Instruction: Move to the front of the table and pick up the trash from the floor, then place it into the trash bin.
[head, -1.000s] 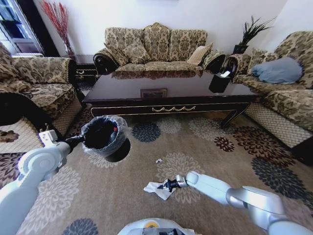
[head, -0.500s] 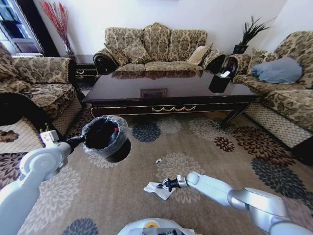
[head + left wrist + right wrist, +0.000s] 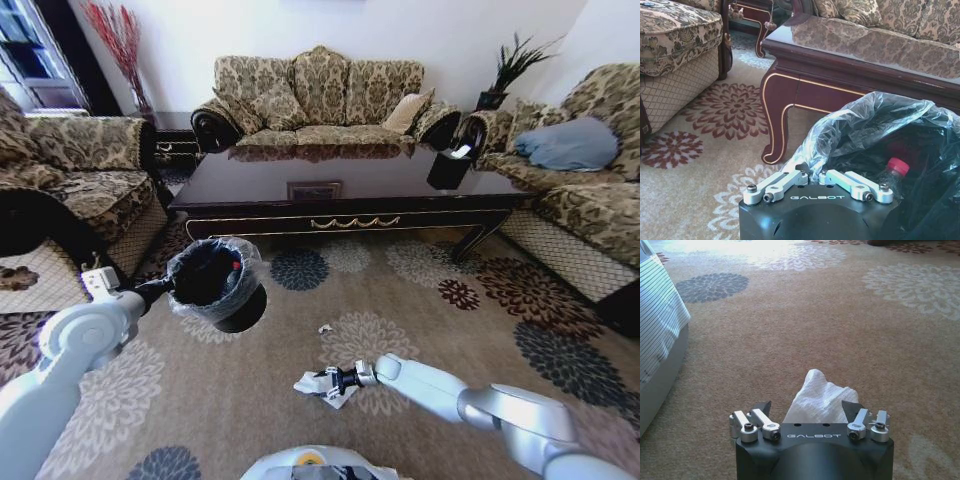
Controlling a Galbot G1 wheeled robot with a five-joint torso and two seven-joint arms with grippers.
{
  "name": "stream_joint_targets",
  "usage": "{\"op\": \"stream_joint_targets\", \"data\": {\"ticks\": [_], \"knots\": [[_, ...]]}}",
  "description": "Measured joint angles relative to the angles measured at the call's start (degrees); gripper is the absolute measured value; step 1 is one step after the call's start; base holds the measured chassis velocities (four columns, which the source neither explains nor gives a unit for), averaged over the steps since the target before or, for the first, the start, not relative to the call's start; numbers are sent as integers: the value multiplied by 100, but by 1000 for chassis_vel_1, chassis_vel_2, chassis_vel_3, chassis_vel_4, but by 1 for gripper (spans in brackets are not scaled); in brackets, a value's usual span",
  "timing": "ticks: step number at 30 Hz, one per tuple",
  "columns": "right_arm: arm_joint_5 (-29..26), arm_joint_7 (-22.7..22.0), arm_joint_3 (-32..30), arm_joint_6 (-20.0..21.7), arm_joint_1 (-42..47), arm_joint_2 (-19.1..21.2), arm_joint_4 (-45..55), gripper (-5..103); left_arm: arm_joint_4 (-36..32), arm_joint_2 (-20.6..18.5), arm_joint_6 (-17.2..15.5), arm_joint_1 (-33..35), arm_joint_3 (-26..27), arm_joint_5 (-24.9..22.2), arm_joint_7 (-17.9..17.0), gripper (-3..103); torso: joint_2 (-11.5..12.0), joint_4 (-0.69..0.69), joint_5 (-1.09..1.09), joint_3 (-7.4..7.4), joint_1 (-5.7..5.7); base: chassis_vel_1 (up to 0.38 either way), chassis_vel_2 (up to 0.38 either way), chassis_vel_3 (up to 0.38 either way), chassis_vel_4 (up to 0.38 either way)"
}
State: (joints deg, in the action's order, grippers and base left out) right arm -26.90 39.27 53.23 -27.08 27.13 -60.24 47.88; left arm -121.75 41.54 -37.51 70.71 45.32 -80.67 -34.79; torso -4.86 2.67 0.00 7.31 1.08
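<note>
A crumpled white paper (image 3: pixel 312 384) lies on the flower-patterned carpet (image 3: pixel 420 300) just ahead of my base. My right gripper (image 3: pixel 327 380) is low over it, open, with the paper (image 3: pixel 821 399) between its two fingers (image 3: pixel 761 408). A tiny white scrap (image 3: pixel 325 328) lies a little farther out. My left gripper (image 3: pixel 158 288) is shut on the rim of the black trash bin (image 3: pixel 210 272), held above its shadow at left. The bin's clear bag (image 3: pixel 860 120) holds a bottle with a red cap (image 3: pixel 896 167). The dark wood table (image 3: pixel 350 222) stands beyond.
Patterned sofas (image 3: pixel 320 95) ring the table on the left, back and right. A black tissue box (image 3: pixel 447 166) sits on the table's right end. My own white base (image 3: pixel 660 340) is close beside the right gripper. Open carpet stretches to the right.
My right gripper has slid a little to the left, so its fingers now straddle the crumpled paper. The left arm and the bin have stayed put.
</note>
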Motion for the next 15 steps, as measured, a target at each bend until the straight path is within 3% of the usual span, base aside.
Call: {"op": "stream_joint_targets", "data": {"ticks": [1,4,6,9,10,13,15], "knots": [[17,2,-18,-3,7,-15,-48,85,0,1,0,-1,-1,0,-5,4,0,0,0,0,0,0,0,0,0],[35,13,-44,-6,8,-38,-88,93,1,9,0,-2,-17,8,-10,4,-1,-1,0,0,0,0,0,0,0],[36,24,-50,-6,8,-45,-98,89,2,14,0,-4,-26,15,-10,4,-1,-1,0,0,0,0,0,0,0],[43,33,-59,-10,8,-54,-115,73,3,18,0,-21,-56,26,-12,4,-1,0,0,0,0,0,0,0,0],[43,33,-59,-10,8,-54,-115,73,3,18,0,-21,-56,26,-12,4,-1,0,0,0,0,0,0,0,0],[45,34,-62,-16,8,-52,-123,57,7,18,0,-38,-65,29,-13,4,-1,0,0,0,0,0,0,0,0],[48,34,-64,-19,9,-52,-128,57,7,18,0,-38,-66,29,-14,4,-1,0,0,0,0,0,0,0,0]]}}
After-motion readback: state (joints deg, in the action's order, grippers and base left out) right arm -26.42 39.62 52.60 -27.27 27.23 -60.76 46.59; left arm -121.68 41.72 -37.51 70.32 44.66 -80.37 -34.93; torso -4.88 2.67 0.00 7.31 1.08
